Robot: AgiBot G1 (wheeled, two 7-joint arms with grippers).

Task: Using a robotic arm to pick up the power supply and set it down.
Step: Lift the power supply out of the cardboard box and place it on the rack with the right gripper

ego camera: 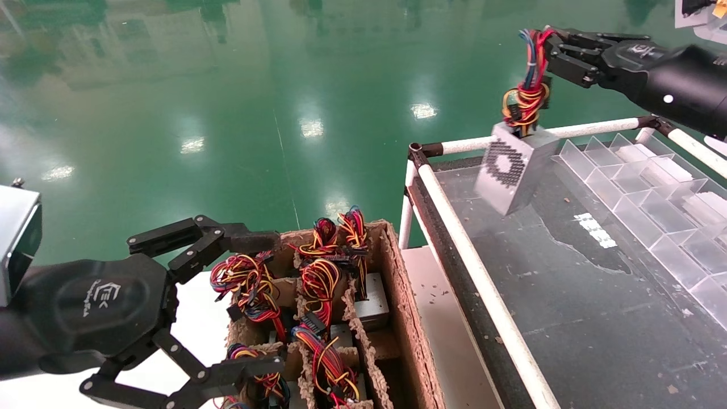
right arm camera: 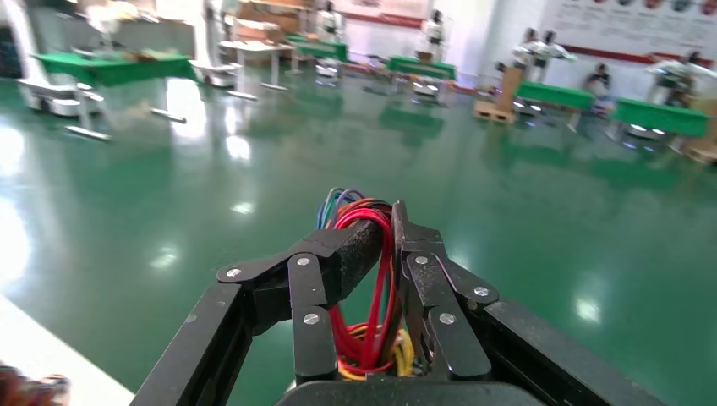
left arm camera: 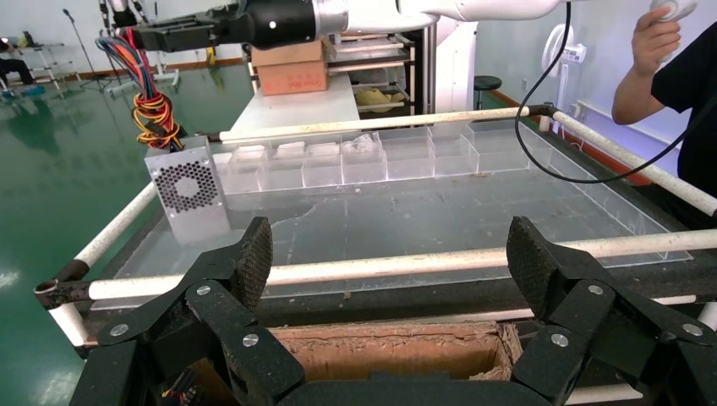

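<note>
The power supply (ego camera: 514, 170) is a small silver box with a perforated grille, hanging tilted over the far left corner of the dark table (ego camera: 596, 318). Its bundle of red, yellow and blue wires (ego camera: 525, 99) runs up into my right gripper (ego camera: 544, 48), which is shut on the wire loop. In the right wrist view the red wires (right arm camera: 380, 254) are pinched between the fingers of the right gripper (right arm camera: 391, 228). The left wrist view shows the power supply (left arm camera: 188, 190) at the table's corner; whether it touches the surface I cannot tell. My left gripper (ego camera: 272, 304) (left arm camera: 391, 254) stands open above the cardboard box, holding nothing.
A brown cardboard divider box (ego camera: 406, 318) (left arm camera: 389, 351) holds several more wired supplies beside the table. White tube rails (ego camera: 483, 278) frame the table. Clear plastic compartments (ego camera: 653, 193) line its far right side. A person (left arm camera: 676, 76) stands beyond the table.
</note>
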